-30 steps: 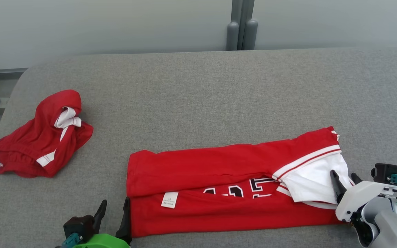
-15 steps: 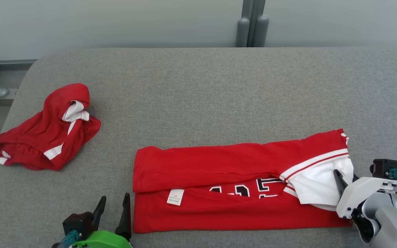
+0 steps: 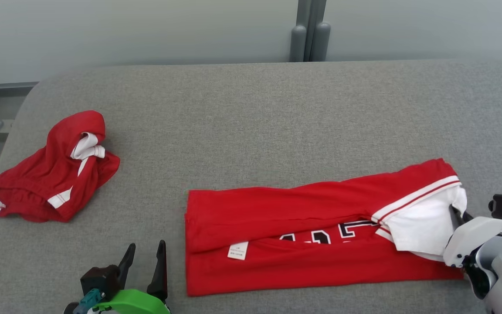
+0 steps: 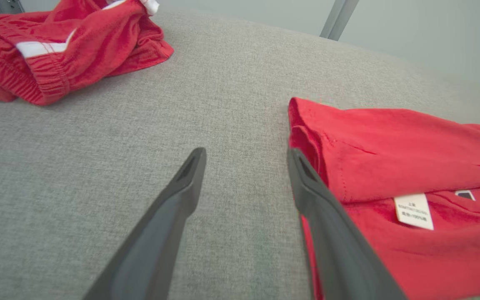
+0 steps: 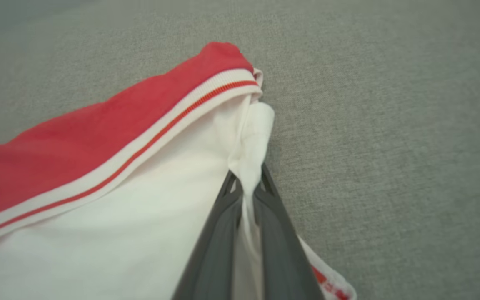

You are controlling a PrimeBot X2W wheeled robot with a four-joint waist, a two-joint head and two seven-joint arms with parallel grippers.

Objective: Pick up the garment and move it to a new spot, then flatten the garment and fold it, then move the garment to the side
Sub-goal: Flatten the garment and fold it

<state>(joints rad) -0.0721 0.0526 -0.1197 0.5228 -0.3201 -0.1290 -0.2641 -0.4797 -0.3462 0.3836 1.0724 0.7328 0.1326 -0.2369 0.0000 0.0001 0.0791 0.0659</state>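
The garment, a red jersey with black-and-white numbers and a white sleeve, lies folded lengthwise on the grey table at the front right. My right gripper is at its right end, shut on the white sleeve. The right wrist view shows the white cloth pinched between the right gripper fingers. My left gripper stands open just left of the garment's left edge, with nothing in it. In the left wrist view the left gripper has its right finger beside the garment's folded hem.
Red shorts with white stripes lie crumpled at the table's left, also in the left wrist view as red shorts. A grey post stands behind the table's far edge. The table's rounded left edge is near the shorts.
My right gripper has shut on the white sleeve and drawn the garment a little to the right, away from the left gripper. The head camera has shifted slightly. The left gripper stays open.
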